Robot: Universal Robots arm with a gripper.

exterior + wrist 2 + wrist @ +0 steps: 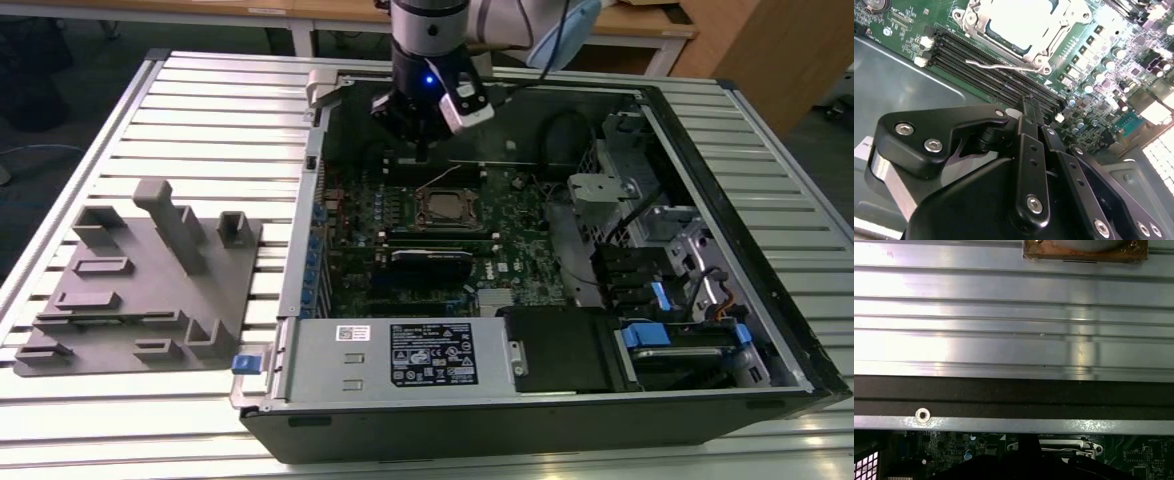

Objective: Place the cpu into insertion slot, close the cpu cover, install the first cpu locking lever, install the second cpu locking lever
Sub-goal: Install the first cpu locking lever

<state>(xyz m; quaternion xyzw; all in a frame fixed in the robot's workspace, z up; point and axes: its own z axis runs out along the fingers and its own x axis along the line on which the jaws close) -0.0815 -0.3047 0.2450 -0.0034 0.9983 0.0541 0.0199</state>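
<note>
My gripper [422, 153] hangs over the back part of the green board, a short way behind the insertion slot [447, 207]. In the second wrist view its black fingers [1029, 125] lie together with nothing between them, and the gripper [1028, 102] points toward the socket. The cpu [1019, 17] shows as a pale silvery square inside the socket. The cpu cover [1053, 35], a silvery frame, lies flat around it. A thin wire locking lever [990, 64] sticks out from the socket's corner over the long black memory slots, apart from the fingertips.
The open computer case [721, 150] lies on a slatted aluminium table [1004, 305]. A grey fixture block [147, 280] stands at the exterior view's left. Drive bays and cables [667, 260] fill the case at the exterior view's right. A black card [430, 260] sits near the socket.
</note>
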